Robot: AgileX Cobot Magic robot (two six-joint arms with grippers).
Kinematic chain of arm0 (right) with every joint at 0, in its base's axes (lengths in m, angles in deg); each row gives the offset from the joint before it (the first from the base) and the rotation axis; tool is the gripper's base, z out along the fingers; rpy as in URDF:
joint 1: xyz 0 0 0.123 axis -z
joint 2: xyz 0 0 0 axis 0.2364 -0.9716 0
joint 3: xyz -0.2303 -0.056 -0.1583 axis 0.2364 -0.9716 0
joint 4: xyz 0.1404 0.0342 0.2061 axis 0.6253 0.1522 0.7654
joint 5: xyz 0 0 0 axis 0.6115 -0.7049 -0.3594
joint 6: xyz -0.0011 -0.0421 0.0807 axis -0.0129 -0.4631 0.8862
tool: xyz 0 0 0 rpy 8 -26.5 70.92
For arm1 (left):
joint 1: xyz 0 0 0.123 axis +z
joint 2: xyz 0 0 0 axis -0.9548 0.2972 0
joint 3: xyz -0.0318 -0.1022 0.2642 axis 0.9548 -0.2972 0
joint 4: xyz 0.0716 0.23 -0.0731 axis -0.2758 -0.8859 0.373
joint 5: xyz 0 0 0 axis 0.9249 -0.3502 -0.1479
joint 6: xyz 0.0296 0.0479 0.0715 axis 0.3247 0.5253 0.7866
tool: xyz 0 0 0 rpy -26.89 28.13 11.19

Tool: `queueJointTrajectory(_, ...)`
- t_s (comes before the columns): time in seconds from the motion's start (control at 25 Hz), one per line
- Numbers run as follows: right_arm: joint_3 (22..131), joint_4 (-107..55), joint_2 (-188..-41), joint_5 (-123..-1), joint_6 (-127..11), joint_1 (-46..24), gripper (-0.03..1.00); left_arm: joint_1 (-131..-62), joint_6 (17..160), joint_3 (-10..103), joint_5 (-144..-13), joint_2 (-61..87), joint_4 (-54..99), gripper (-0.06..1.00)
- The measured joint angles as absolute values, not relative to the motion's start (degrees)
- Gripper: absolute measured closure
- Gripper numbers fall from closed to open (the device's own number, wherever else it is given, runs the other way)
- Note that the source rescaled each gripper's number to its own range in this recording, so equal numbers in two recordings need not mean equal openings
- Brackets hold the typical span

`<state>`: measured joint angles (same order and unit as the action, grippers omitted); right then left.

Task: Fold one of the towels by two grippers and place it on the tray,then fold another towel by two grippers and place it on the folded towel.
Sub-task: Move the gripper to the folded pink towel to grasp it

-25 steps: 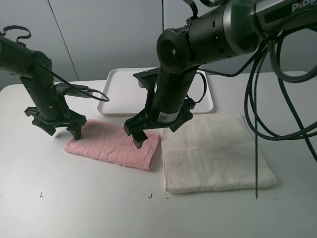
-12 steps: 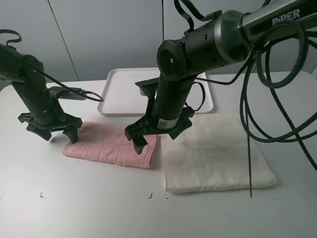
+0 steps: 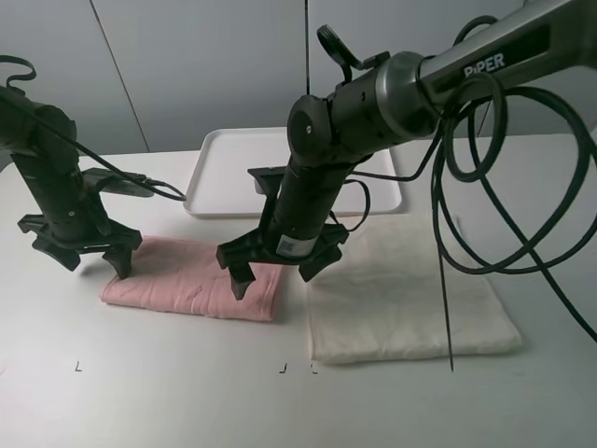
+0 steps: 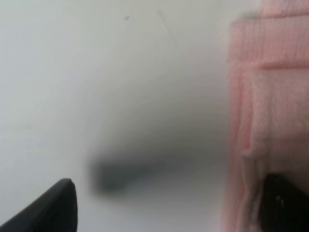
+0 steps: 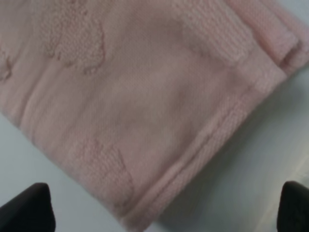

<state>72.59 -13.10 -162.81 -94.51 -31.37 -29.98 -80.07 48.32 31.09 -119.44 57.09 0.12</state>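
Both left hand (image 3: 94,264) and right hand (image 3: 275,277) hang spread over opposite ends of the pink towel (image 3: 187,286).

the pink towel (image 3: 191,285) is coloured pale pink, with a ribbed band woven along its hem and faint raised patches in the pile. the cream towel (image 3: 410,294) is left plain off-white. the tray (image 3: 224,168) is white. the table (image 3: 140,392) is matt white, marked with small dark ticks. the left gripper (image 3: 93,264), right gripper (image 3: 275,280) and cables (image 3: 440,252) are finished in black. white lettering is carried on the right arm (image 3: 373,93). the wall (image 3: 205,65) is pale grey.
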Motion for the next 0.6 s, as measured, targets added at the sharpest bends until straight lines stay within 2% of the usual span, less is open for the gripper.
queueJointTrajectory(0.6, 72.80, -9.99, -163.07, -90.59, -31.48, -29.88, -0.03, -78.48, 48.32, 30.87, -120.17, 57.09, 0.62, -0.02)
